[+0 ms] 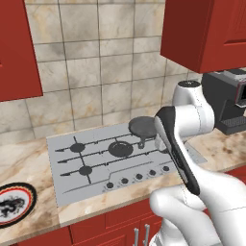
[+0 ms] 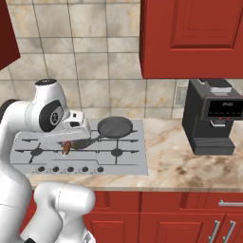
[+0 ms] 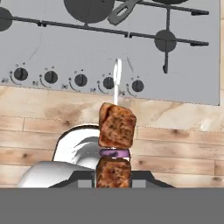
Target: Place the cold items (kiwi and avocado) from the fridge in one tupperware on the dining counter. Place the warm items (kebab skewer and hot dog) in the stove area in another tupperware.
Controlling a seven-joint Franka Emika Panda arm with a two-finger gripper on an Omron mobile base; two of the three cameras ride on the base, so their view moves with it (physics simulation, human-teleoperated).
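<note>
Our end effector (image 3: 113, 177) is clenched on the kebab skewer (image 3: 115, 146), which sticks out right past its tips. We carry it slowly and level, high above the stove (image 3: 188, 65).

A rendered home kitchen: a grey steel gas stovetop (image 1: 113, 161) with black burners and a front row of knobs sits in a beige marble counter (image 2: 190, 163), backed by beige wall tiles (image 1: 101, 72), glossy red cabinets (image 2: 194, 38) and a black coffee machine (image 2: 211, 116).
</note>
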